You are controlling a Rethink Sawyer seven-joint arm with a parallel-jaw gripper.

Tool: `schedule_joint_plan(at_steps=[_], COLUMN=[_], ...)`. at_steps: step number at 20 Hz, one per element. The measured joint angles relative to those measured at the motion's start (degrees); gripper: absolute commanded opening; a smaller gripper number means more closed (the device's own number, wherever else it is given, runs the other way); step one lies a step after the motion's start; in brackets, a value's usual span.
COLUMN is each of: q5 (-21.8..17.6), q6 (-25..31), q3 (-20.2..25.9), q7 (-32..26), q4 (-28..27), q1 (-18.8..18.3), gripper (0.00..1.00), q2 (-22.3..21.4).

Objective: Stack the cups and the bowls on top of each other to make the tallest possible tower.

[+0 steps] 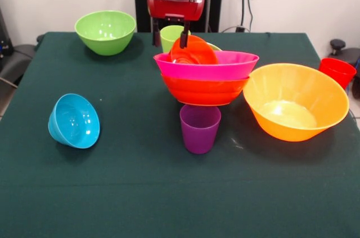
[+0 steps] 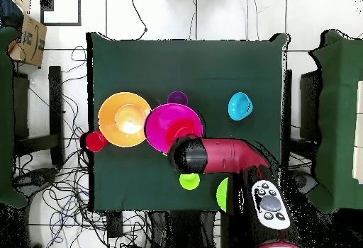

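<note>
Purple cup [image 1: 199, 129] stood nearest, lower centre of the table [image 1: 140, 193]. Blue bowl [image 1: 73, 120] lay tipped at left. Centre: pink bowl [image 1: 206, 65] sat in red-orange bowl [image 1: 203, 91] w/ small orange-red bowl [image 1: 193, 51] inside, its rim near the open hand [image 1: 170, 39]. Large orange bowl [image 1: 295, 101] at right.

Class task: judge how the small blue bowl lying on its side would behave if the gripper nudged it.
The blue bowl rests tipped on its curved wall, so a nudge would probably rock or roll it. Its glossy surface suggests it could slip on contact. It looks like thin plastic, so it is likely light and would slide easily on the green tablecloth.
</note>
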Motion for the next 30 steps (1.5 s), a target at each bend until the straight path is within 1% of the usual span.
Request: schedule_joint_plan(at_steps=[7,12,16,17,21,22,25,26,28,30], q5=[0.51,1.77,3.42,3.88,4.22,4.24,4.18,4.17,4.16,3.62], q6=[0.01,0.3,2.32,3.59,6.15,7.96,9.42,9.93,9.96,9.9], q3=[-0.03,0.51,1.14,1.29,1.54,1.75,2.11,2.45,2.76,3.2], q7=[0.0,0.0,0.0,0.0,0.0,0.0,0.0,0.0,0.0,0.0], q4=[0.18,0.53,0.58,0.56,0.31,-0.19,-1.0,-1.76,-2.45,-3.95], q1=[0.02,-1.11,-3.05,-3.93,-5.37,-6.47,-7.77,-8.76,-9.63,-10.95], gripper=[1.0,1.0,1.0,1.0,1.0,1.0,1.0,1.0,1.0,1.0], q2=[-1.62,-4.71,-7.61,-8.82,-10.3,-10.94,-11.0,-10.65,-10.14,-8.67])
